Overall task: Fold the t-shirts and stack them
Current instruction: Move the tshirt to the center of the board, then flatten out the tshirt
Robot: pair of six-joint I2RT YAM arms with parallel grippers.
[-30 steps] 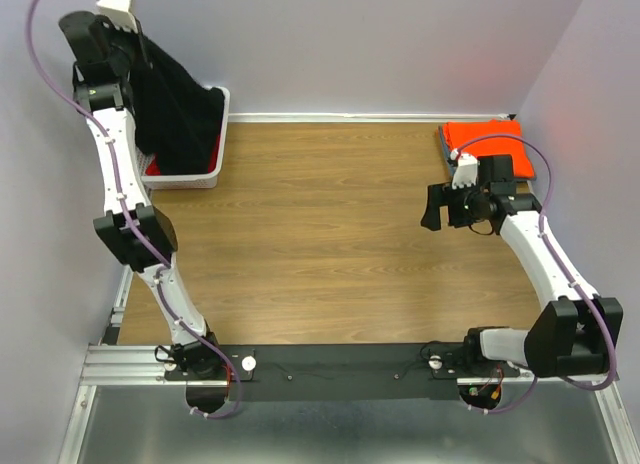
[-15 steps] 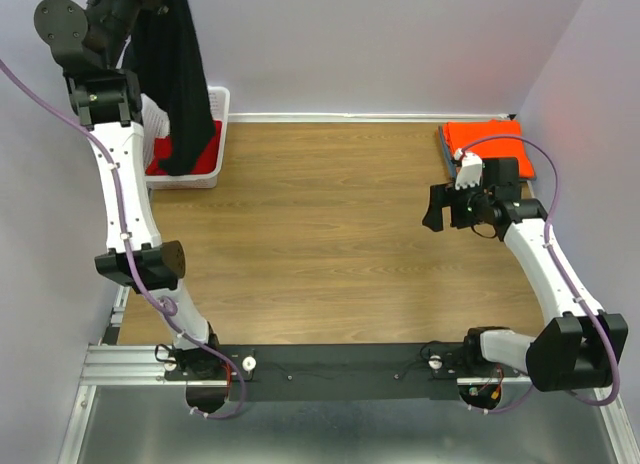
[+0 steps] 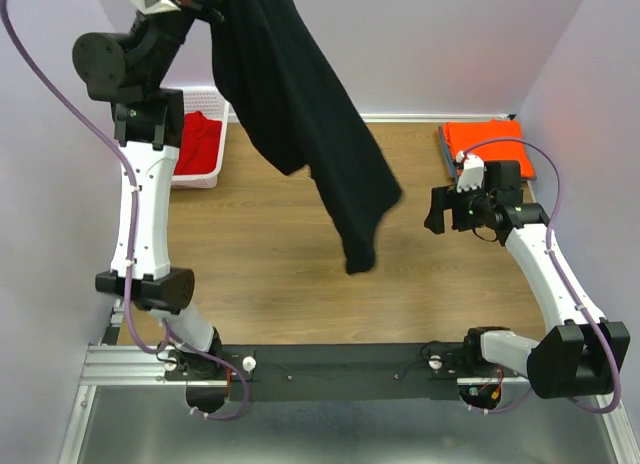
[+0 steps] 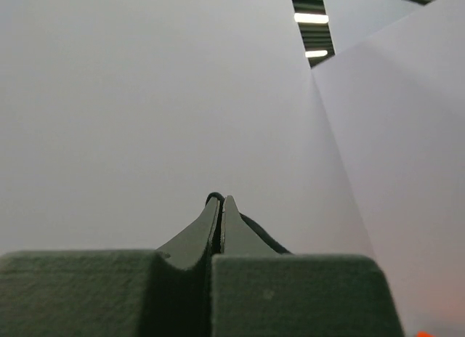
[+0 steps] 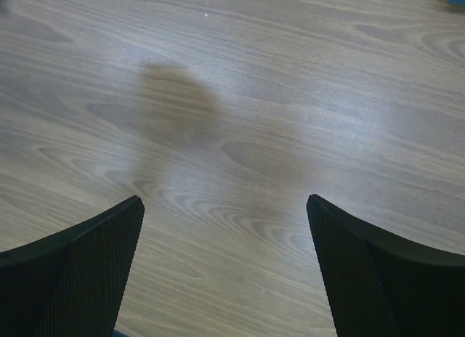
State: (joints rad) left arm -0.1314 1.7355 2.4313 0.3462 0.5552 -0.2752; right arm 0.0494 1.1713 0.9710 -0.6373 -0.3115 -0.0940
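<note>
wooden table [image 3: 250,274] from above: black t-shirt [image 3: 300,114] hangs from top left down to centre; red t-shirt [image 3: 200,139] in basket [image 3: 205,179], upper left; orange t-shirt [image 3: 485,139] folded, upper right. left wrist: left gripper [image 4: 220,200] pinched together, seemingly on dark cloth. right wrist: right gripper [image 5: 224,201] spread apart over wood.

— What stands on the table [image 3: 280,294], far left?
— A white mesh basket [image 3: 200,179], in the corner by the back wall [image 3: 450,44].
— And the tabletop itself?
— Brown wood grain, with pale lilac walls on three sides. An aluminium rail [image 3: 110,364] runs along its near edge. Two ceiling lights [image 4: 312,18] glow above the wall.
</note>
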